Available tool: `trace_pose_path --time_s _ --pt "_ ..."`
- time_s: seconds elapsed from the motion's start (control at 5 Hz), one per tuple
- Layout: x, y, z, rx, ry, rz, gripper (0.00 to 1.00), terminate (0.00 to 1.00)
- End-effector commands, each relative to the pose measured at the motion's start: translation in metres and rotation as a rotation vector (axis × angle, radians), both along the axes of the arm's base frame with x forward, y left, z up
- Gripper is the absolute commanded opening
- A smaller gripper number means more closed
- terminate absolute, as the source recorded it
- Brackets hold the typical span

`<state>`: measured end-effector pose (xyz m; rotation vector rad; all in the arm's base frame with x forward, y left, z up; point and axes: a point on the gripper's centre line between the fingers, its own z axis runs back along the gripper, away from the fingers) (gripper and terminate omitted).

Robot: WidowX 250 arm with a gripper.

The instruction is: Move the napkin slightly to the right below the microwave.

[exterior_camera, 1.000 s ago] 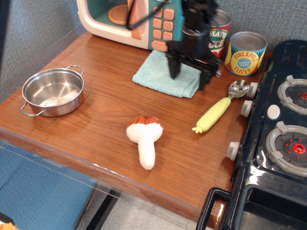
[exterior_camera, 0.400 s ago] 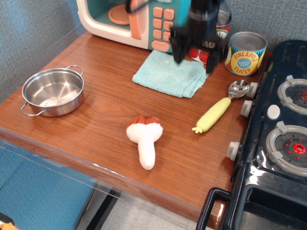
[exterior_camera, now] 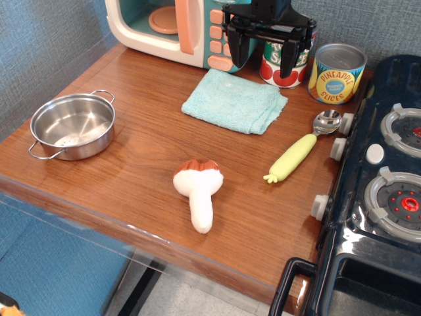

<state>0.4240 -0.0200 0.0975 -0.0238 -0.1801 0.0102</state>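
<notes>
Now the gripper (exterior_camera: 264,56) is hanging wide open, apparently clear above the napkin (exterior_camera: 235,101), which is lying flat just below the microwave (exterior_camera: 172,29).

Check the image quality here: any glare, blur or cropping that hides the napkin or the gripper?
In the observation.image view, focus is sharp across the table, which shows only soft sheen. The napkin is evenly lit and fully visible. The gripper is dark with little detail, its top cut by the frame edge. The microwave is cropped at the top too. The steel pan shows mild reflections.
</notes>
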Motion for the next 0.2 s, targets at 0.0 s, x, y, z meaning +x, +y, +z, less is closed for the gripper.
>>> trace_pose_path --time_s 0.0 --pt "0.0000 0.0057 0.0207 -0.004 -0.048 0.008 1.00 1.00"
